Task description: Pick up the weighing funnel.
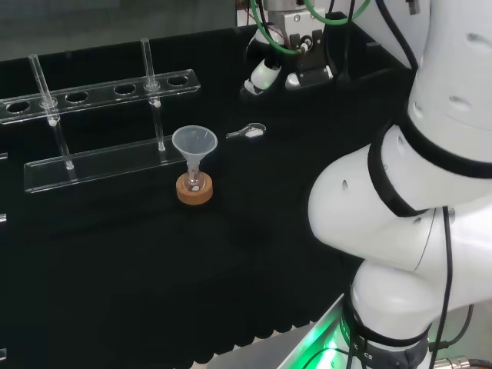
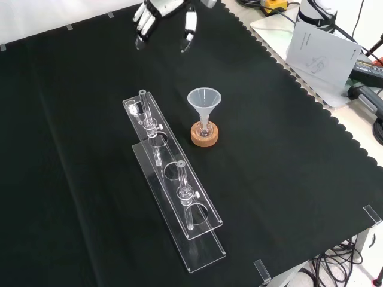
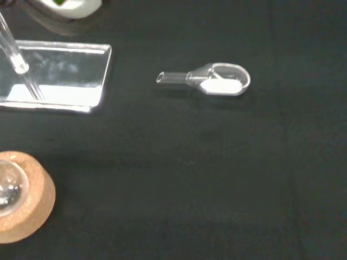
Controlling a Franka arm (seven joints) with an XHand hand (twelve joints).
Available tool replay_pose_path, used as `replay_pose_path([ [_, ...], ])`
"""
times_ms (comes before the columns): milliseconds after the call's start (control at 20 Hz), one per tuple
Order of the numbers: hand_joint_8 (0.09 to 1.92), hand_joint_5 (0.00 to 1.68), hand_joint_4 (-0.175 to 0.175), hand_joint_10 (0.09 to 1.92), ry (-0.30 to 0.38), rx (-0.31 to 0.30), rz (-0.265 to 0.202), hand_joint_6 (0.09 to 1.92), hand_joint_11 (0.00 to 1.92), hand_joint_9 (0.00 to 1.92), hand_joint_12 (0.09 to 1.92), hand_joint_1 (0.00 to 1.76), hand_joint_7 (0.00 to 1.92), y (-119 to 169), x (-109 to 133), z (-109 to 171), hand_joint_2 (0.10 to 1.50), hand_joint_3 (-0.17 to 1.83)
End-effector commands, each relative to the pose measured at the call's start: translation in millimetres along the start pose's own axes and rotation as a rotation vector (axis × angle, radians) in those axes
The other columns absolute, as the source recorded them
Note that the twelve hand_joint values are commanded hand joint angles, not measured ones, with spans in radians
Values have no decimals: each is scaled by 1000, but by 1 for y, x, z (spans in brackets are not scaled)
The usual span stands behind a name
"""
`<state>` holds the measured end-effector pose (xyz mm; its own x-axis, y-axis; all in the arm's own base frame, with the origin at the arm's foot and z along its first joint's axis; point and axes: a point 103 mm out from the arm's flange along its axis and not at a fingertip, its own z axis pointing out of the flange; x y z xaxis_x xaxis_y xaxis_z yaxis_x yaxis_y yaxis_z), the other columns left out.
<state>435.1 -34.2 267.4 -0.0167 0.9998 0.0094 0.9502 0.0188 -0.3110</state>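
Note:
The weighing funnel [image 1: 247, 131] is a small clear scoop with a short stem, lying flat on the black cloth to the right of the big funnel in the head view. In the wrist view the weighing funnel [image 3: 211, 81] holds some white powder in its bowl. The hand [image 1: 264, 74] hovers above and beyond it, apart from it. In the front view the hand [image 2: 157, 11] comes in at the top with its fingers relaxed and spread, holding nothing.
The big funnel [image 1: 194, 142] stands in a small flask on a cork ring [image 1: 194, 190] at the cloth's middle. A clear test tube rack [image 2: 173, 179] with two tubes lies beside it. Papers and cables [image 2: 320, 48] sit off the cloth at the front view's right.

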Motion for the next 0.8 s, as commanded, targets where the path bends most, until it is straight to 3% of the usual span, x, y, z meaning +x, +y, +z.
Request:
replay_pose_path([
  [50, 695, 536, -57, 567, -51, 9, -11, 87, 382, 625, 1324, 808, 365, 50, -12, 27, 683, 430],
  [400, 692, 538, -56, 567, -91, 14, -6, 87, 382, 618, 1323, 836, 348, 77, -8, 57, 671, 442],
  [800, 695, 550, -51, 569, -136, 28, -6, 87, 382, 612, 1322, 841, 342, 97, -14, 72, 665, 455],
])
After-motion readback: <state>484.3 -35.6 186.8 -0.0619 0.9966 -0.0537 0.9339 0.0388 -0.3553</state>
